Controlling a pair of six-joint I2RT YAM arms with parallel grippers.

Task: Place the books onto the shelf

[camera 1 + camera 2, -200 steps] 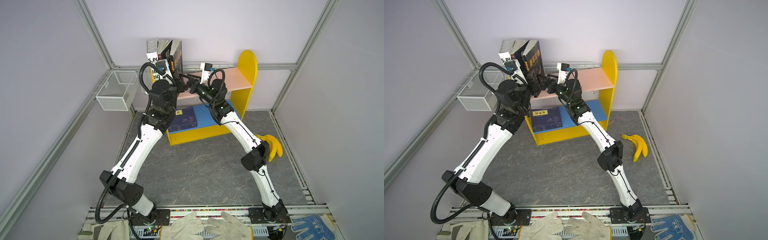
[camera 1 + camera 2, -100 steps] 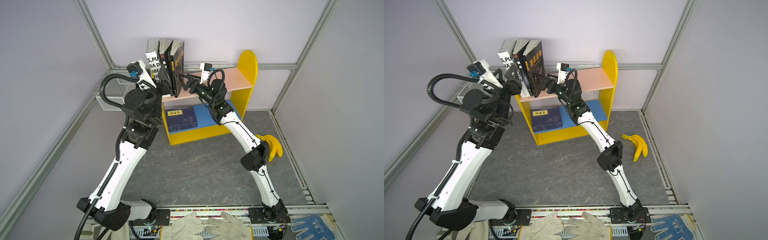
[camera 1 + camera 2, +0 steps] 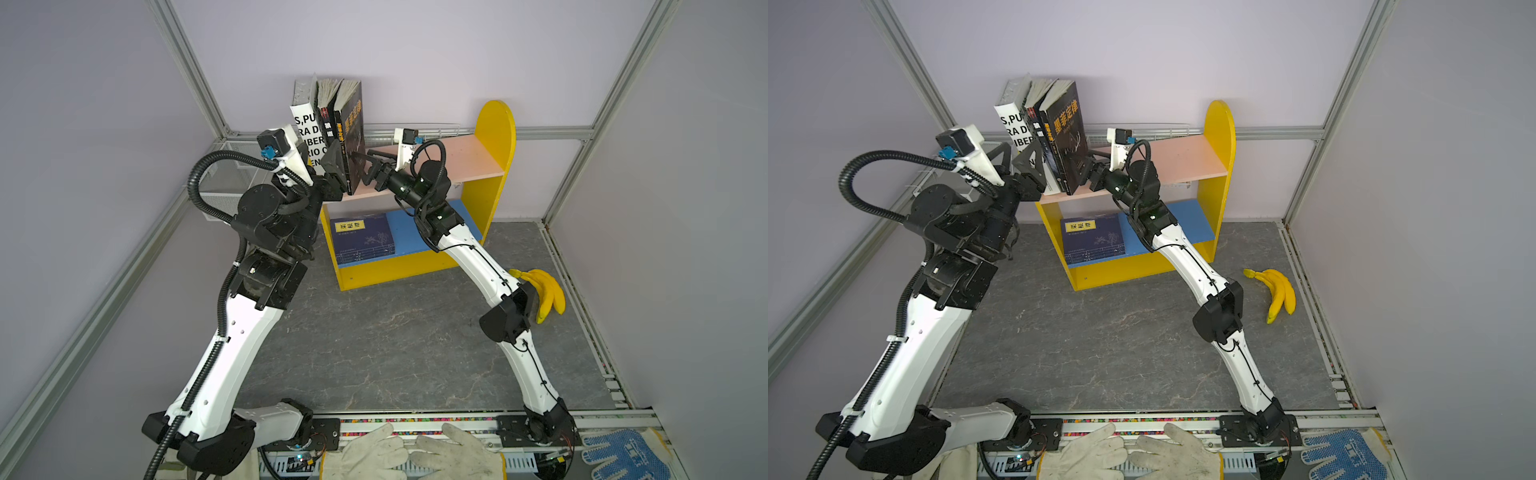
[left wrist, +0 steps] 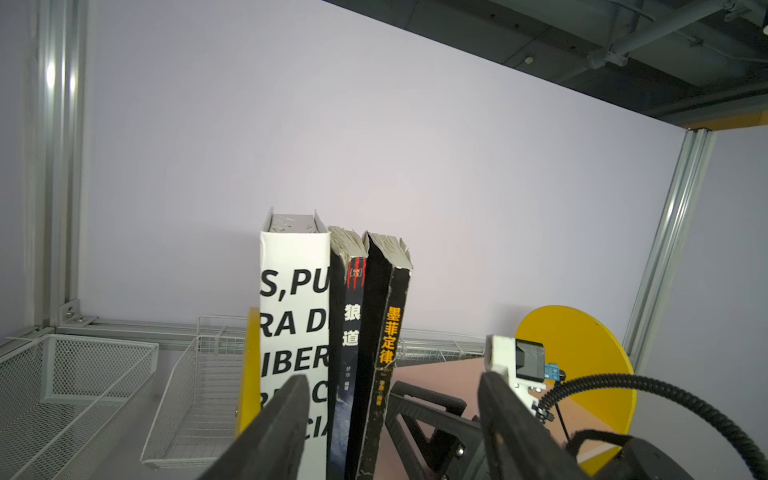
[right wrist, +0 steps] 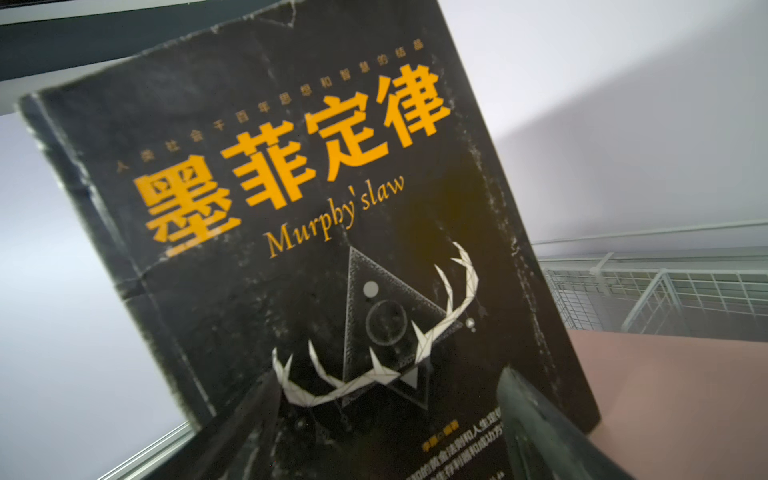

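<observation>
I'm looking over a grey marbled worktop [image 3: 395, 340] boxed in by pale lilac walls and aluminium posts. The shelf [image 3: 494, 137] is standing at the back. Three books are standing upright at the left end of its pink upper board [image 3: 465, 158]: the white book [image 3: 305, 137], a black book [image 3: 327, 124] and the Murphy's-law book [image 3: 353, 133]. Navy books [image 3: 363, 239] are lying stacked on the blue lower board [image 3: 424, 224].

The left gripper [image 4: 392, 378] is partly open before the spines, holding nothing. The right gripper [image 5: 388, 374] is spread wide, facing the Murphy cover; whether it is touching, I cannot tell.

A wire basket [image 3: 232, 174] is crowding the left arm. Bananas [image 3: 1277, 293] are lying by the right rail. The worktop's middle is giving me open room.
</observation>
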